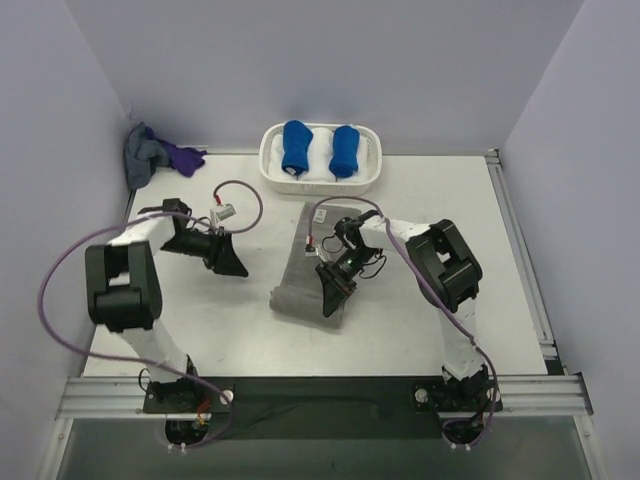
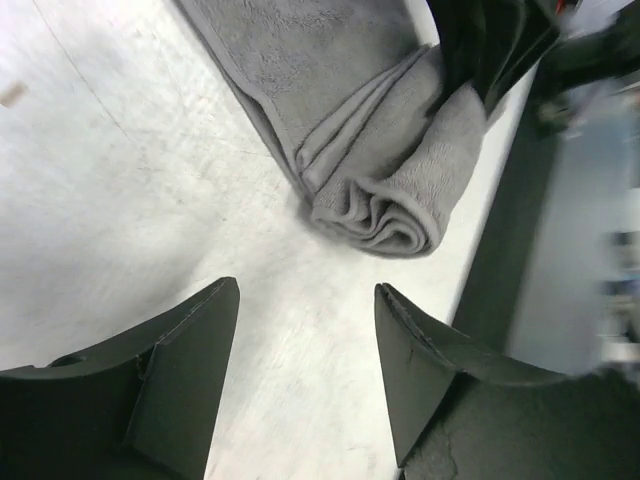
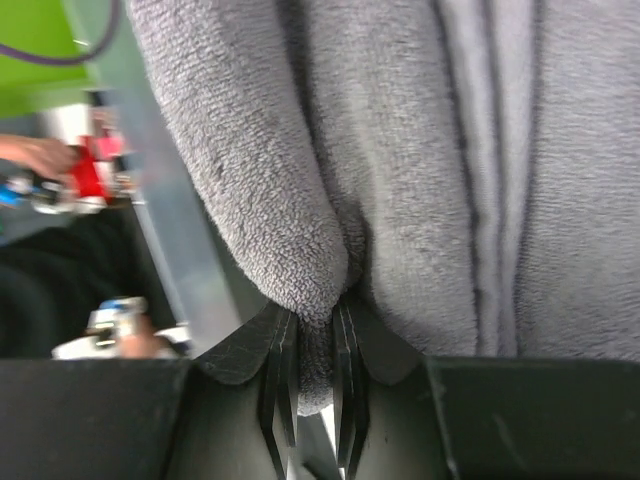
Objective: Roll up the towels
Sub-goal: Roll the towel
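A grey towel (image 1: 305, 268) is laid on the counter (image 1: 460, 300) near its middle, as a long strip running from just in front of a white basket (image 1: 268, 165) towards the near edge. Its near end is gathered into a loose roll, whose layered end is seen curled up in the left wrist view (image 2: 385, 205), with the flat remainder of the cloth stretching away behind it. The right jaws are closed on a thick fold of the grey towel (image 3: 300, 250) at the right side of that roll, with terry cloth pinched between the two tips and bulging above them. The left jaws are held wide open, with nothing between them, over bare counter to the left of the towel; the roll is seen just beyond their tips, apart from them. Two bright blue towel bundles (image 1: 296, 147) (image 1: 343, 150) are stood side by side in the basket. A small purple cloth (image 1: 185, 157) is bunched with a grey cloth (image 1: 143, 155) at the far left corner.
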Available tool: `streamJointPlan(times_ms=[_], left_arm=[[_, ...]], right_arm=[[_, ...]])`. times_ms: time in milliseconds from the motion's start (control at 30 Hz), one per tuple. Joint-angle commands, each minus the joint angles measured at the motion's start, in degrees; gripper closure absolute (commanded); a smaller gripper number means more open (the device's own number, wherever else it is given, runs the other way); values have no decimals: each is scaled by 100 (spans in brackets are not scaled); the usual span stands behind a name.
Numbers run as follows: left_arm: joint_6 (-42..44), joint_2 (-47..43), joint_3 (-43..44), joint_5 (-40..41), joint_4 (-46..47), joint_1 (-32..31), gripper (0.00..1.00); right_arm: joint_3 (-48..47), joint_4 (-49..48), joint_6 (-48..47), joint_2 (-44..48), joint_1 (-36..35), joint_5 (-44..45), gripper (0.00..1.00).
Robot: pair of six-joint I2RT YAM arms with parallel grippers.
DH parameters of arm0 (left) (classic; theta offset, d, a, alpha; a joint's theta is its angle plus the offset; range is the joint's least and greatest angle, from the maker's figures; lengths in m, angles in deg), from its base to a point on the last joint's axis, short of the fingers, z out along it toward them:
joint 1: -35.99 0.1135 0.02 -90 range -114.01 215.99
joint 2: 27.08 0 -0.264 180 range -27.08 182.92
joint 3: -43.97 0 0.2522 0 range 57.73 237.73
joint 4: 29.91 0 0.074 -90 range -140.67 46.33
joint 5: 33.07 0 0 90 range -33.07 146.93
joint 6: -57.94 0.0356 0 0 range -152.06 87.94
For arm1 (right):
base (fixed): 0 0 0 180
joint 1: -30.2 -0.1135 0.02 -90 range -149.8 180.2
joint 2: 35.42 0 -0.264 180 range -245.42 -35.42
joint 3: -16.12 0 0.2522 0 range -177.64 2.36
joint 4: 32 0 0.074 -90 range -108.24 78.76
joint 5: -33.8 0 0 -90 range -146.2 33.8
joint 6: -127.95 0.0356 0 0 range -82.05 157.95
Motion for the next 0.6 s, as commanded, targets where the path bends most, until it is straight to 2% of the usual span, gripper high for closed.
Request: streamJointPlan(times_ms=[0, 67, 167, 200, 267, 400, 567], left_arm=[[555, -1494, -397, 588, 834, -239, 33], [749, -2112, -976, 958, 1414, -633, 29], [1136, -3447, -1802, 1678, 2302, -1548, 25], [1181, -3660, -1979, 1959, 2522, -2046, 23], [1268, -4117, -2454, 2285, 3260, -2558, 19], [1769, -4304, -2946, 3164, 4130, -3849, 18], [2243, -4085, -3219, 3516, 4641, -4405, 18]], right_arm=[[-360, 888, -89, -517, 167, -468, 100], [-517, 1047, -133, -685, 211, -608, 100], [-650, 1320, -238, -984, 299, -697, 100], [-763, 1486, -317, -1063, 299, -679, 100], [-852, 1697, -388, -1248, 343, -679, 100], [-1045, 1883, -458, -1502, 396, -591, 100], [-1326, 2181, -520, -1723, 484, -425, 100]])
